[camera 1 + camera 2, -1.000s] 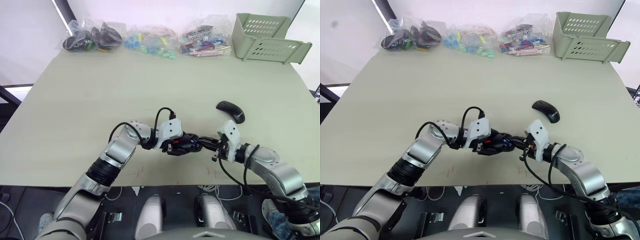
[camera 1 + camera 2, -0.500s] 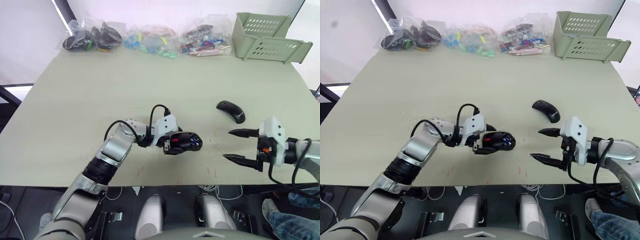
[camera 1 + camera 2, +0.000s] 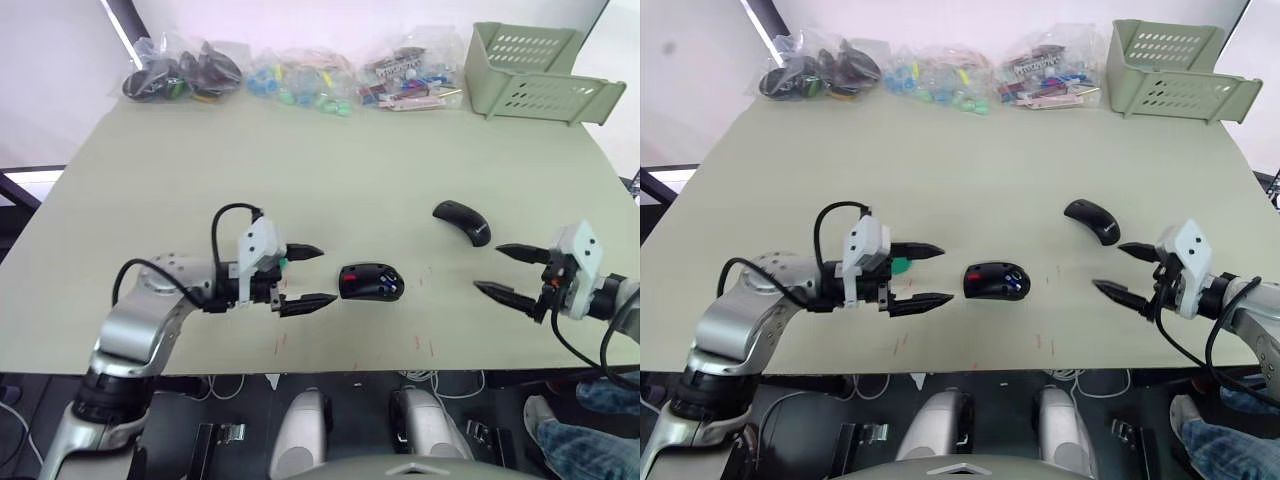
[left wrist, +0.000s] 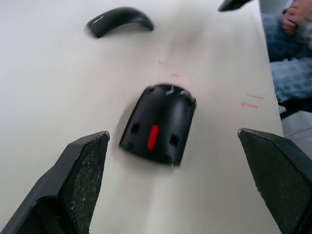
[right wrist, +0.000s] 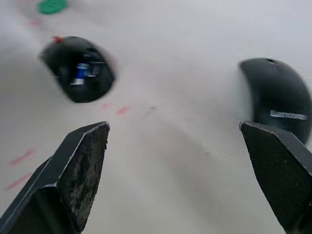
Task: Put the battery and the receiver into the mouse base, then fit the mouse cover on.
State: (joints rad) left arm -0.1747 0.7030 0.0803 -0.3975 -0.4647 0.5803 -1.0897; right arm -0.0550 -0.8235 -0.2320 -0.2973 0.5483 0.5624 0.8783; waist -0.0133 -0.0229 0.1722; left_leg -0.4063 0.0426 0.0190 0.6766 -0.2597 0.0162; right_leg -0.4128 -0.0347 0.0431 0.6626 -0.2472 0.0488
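With both pincers spread and empty, swing your right pincer to the glossy black curved mouse cover just beyond it, then carry it to the black red-patched mouse base lying between the pincers.

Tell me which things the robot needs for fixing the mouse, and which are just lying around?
Needed: mouse base, with the battery inside it; mouse cover.

Just lying around: green disc, bags of small parts, green basket.
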